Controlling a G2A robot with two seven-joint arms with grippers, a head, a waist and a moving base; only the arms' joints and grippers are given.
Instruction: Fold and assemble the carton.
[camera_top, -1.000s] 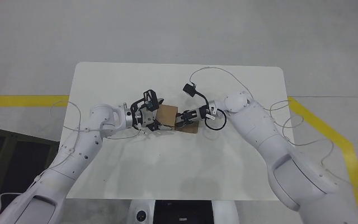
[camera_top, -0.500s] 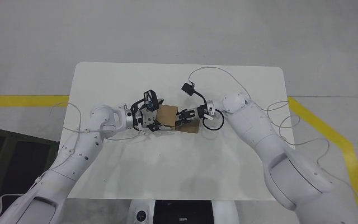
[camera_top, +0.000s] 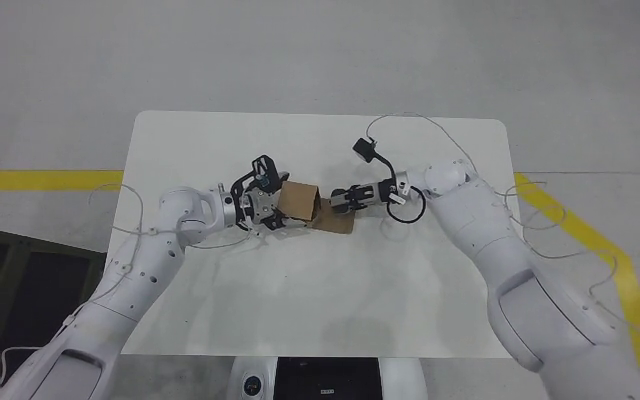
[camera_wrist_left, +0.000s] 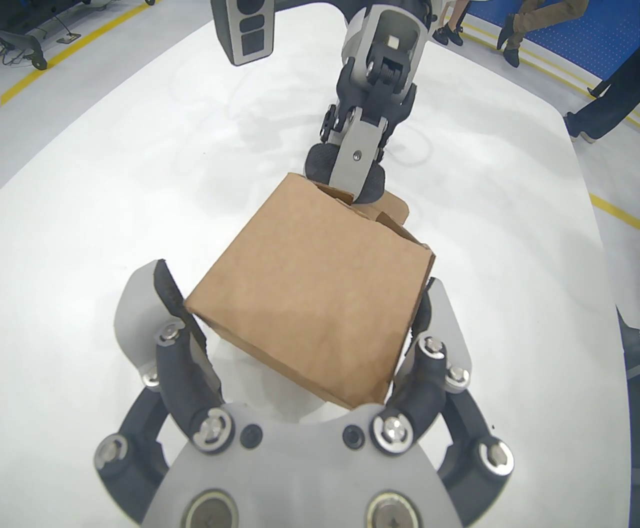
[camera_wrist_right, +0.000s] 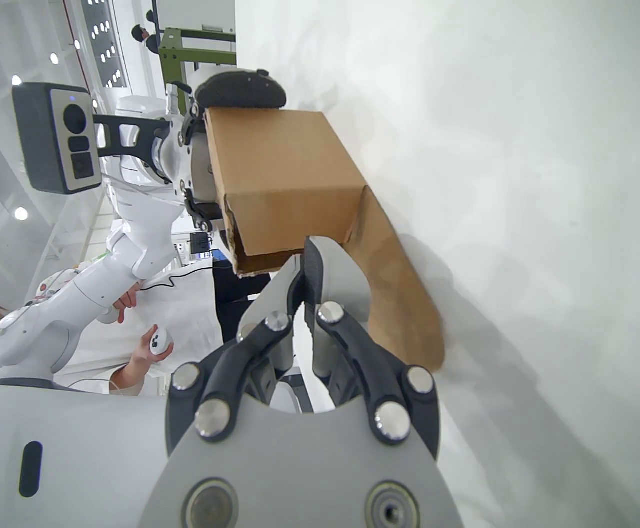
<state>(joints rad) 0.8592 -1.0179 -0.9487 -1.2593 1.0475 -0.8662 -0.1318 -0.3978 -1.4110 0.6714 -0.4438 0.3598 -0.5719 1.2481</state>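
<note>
— Swung the right arm (camera_top: 470, 215) out toward the right side since a moment ago. Left the carton (camera_top: 298, 200) popped up taller, with its mouth open.
— Why open so wide on the left?
— To make room for the carton, most likely. Keeping the closed end between the left jaws, wide open, one pad on each side.
— And where to look for the carton?
— Above the middle of the white table (camera_top: 200, 300), held up there, right between both arms.
— Why leave that brown tongue sticking out?
— Waiting its turn, most likely: long flap (camera_top: 338, 222), sticking out in the air from the open end.
— And on the right?
— Poking at the open end with the right jaws, pressed tight together. Cannot tell if pinching any cardboard. Maybe tucking a small flap (camera_wrist_left: 392, 207) inward.
— How many of each?
— One carton, one long flap, two arms, two sets of jaws, one table.
</note>
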